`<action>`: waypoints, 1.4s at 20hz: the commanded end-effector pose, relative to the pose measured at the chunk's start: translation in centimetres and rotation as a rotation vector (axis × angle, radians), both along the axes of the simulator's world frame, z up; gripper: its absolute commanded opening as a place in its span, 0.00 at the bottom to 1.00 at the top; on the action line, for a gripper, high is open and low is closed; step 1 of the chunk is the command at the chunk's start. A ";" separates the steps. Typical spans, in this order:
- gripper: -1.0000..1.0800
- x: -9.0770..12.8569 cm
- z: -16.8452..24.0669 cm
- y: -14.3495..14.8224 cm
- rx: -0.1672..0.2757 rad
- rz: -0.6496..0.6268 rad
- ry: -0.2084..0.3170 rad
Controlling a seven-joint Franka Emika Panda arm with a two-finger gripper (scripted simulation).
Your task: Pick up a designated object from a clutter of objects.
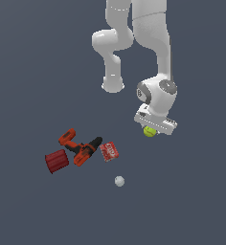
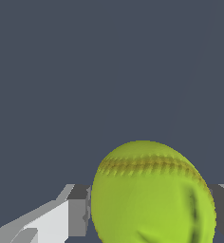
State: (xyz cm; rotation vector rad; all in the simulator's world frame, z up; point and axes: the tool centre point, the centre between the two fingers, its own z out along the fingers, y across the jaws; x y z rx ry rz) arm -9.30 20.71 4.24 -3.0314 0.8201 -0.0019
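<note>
The yellow-green ball sits right under my gripper in the exterior view, only its top edge hidden by the hand. In the wrist view the ball fills the space between my two fingers, which press on both its sides. The gripper is shut on the ball. The rest of the clutter lies to the exterior view's left: an orange-red and black power drill, a dark red ribbed cylinder, a small red box with white print and a small grey-white ball.
The arm's white links rise above the gripper. The floor is a plain dark grey surface.
</note>
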 end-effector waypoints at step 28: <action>0.00 1.6 11.9 -16.8 0.004 0.000 0.001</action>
